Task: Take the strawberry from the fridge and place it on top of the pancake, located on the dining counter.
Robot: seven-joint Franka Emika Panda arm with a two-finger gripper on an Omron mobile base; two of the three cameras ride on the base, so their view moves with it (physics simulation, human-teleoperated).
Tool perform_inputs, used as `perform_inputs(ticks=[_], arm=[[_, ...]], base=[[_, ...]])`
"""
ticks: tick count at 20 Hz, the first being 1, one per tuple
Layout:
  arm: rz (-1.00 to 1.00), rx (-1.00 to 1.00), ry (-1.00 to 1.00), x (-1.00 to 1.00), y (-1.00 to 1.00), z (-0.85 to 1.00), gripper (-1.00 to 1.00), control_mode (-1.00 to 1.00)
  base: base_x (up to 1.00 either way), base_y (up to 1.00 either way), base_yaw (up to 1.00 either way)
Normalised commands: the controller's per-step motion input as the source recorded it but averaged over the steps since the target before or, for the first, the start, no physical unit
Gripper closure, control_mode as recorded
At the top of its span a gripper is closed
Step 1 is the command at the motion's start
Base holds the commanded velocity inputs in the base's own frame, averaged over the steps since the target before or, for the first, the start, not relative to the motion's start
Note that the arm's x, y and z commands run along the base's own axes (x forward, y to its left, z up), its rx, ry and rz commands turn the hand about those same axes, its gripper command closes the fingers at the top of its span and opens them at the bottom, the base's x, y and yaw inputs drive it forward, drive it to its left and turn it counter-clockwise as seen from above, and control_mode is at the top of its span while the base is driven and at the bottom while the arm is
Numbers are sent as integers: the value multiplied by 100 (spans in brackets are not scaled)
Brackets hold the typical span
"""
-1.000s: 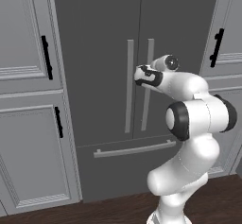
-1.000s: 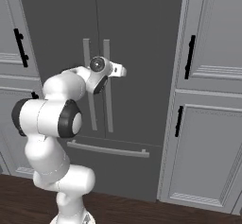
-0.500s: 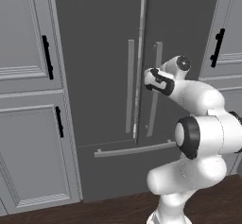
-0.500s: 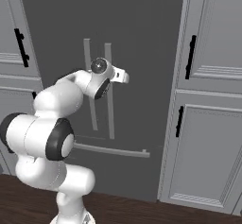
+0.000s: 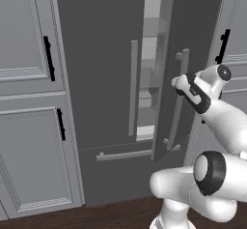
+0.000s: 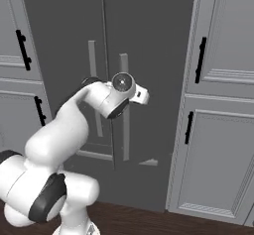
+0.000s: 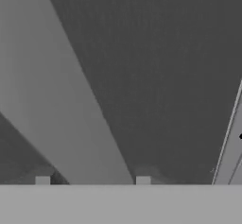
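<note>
The fridge (image 5: 96, 54) is a tall dark grey two-door unit. Its right door (image 5: 166, 39) stands ajar, and the gap shows a pale interior with glass shelves (image 5: 148, 73). My gripper (image 5: 178, 82) is shut on the right door's light grey bar handle (image 5: 179, 107), near its upper end. In the hand view the handle (image 7: 71, 114) runs diagonally between my gripper's (image 7: 92, 180) tips. From the right base view my hand (image 6: 121, 94) sits in front of the handle (image 6: 125, 135). The strawberry, the pancake and the dining counter are out of view.
Light grey panelled cabinets with black handles flank the fridge on the left (image 5: 29, 102) and on the right (image 6: 218, 130). The bottom drawer's horizontal bar handle (image 5: 123, 154) lies below the doors. Dark wood floor (image 6: 149, 221) runs along the base.
The right fridge door has swung from closed to ajar, opening a gap onto the interior. My gripper has come back and to the right with the handle.
</note>
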Motion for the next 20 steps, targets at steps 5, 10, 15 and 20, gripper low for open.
perform_inputs(ticks=[5, 10, 15, 20], arm=[[-7, 16, 1, -100, -100, 5, -100, -100], [-6, 12, 7, -99, -100, 28, -100, -100], [-7, 0, 9, -92, -52, 47, -100, -100], [-10, -45, 21, -35, 86, 29, -100, -100]], base=[[0, 0, 0], [0, 0, 0], [0, 0, 0], [0, 0, 0]])
